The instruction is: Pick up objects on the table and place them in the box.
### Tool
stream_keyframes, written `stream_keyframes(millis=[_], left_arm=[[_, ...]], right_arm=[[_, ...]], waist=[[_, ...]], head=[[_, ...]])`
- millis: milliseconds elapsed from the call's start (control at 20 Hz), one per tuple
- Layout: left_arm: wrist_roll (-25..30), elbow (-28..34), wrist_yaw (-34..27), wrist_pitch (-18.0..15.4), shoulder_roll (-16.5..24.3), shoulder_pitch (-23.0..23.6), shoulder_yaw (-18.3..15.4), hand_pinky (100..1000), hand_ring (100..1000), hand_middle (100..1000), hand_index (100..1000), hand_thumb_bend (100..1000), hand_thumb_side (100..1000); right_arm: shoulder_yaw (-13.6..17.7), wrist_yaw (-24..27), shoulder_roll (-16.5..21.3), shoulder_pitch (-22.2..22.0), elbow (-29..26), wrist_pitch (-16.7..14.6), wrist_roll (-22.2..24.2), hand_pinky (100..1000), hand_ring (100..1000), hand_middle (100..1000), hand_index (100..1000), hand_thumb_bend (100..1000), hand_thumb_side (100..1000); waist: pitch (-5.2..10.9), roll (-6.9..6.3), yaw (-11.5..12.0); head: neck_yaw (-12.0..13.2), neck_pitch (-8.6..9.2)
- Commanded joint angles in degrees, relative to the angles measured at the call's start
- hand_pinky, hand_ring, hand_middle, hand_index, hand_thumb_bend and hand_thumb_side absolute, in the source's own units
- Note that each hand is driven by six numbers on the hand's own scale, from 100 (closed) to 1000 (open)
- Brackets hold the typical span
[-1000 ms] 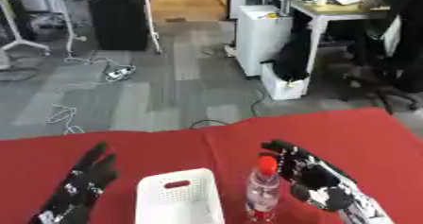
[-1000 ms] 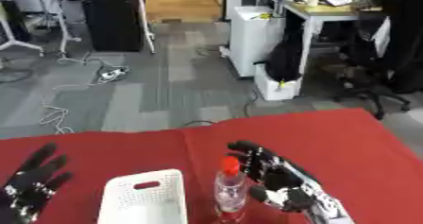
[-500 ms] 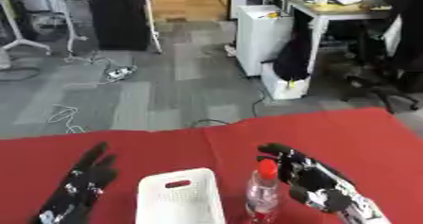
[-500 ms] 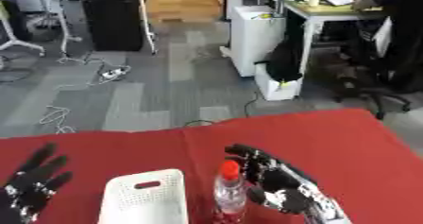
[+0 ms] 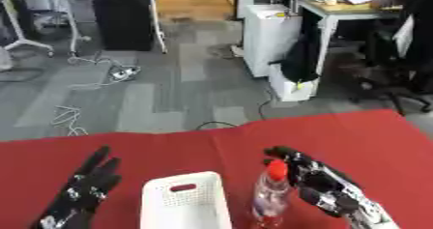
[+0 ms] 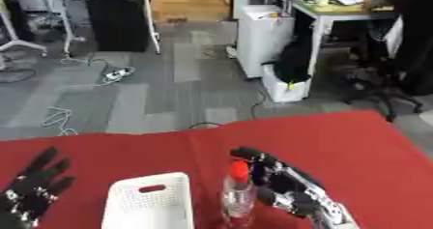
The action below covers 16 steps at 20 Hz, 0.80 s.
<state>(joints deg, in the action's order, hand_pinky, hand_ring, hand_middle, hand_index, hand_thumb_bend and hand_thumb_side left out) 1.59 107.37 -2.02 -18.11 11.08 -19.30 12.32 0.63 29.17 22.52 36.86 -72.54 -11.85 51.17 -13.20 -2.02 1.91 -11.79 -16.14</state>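
- Since a second ago, little has shifted: the right hand [image 5: 325,190] has closed in slightly on the bottle, while the left hand has kept its place.
- Upright on the red tabletop [image 5: 355,141], the clear plastic bottle [image 5: 270,196] stands with its long axis vertical and its red cap [image 5: 276,168] pointing up.
- It sits just left of the right hand's fingers [image 6: 253,156], which are spread and slightly bent beside its neck; whether they touch it cannot be told.
- Just left of the bottle lies the white perforated box [image 5: 184,204], with a slot handle in its far wall, between the two hands.
- Well to the left of the box, the left hand [image 5: 84,190] is held tilted upward, its fingers straight and pointing away from the robot.
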Motion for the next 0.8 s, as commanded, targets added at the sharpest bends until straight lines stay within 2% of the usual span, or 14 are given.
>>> stream_keyframes(millis=[50,400,800], left_arm=[[0.4,1.2,-0.4,-0.1,0.2,-0.6,0.1,943,1000,1000,887,100,824],[0.8,1.2,-0.6,-0.1,0.2,-0.8,0.3,944,1000,1000,887,100,824],[0.9,1.2,-0.6,-0.1,0.1,-0.8,0.2,945,1000,1000,887,100,826]], right_arm=[[0.0,-0.6,1.9,2.2,0.0,-1.6,0.8,1000,1000,1000,1000,594,312],[-1.2,-2.4,1.8,4.5,1.9,-2.6,0.8,1000,1000,1000,1000,610,285],[-2.2,-3.7,1.2,4.7,2.3,-3.1,0.8,1000,1000,1000,1000,613,280]], waist=[[0.83,0.19,0.2],[0.60,0.18,0.9],[0.19,0.18,1.2]], head=[[-0.7,1.31],[-1.1,2.71],[-1.2,2.64]])
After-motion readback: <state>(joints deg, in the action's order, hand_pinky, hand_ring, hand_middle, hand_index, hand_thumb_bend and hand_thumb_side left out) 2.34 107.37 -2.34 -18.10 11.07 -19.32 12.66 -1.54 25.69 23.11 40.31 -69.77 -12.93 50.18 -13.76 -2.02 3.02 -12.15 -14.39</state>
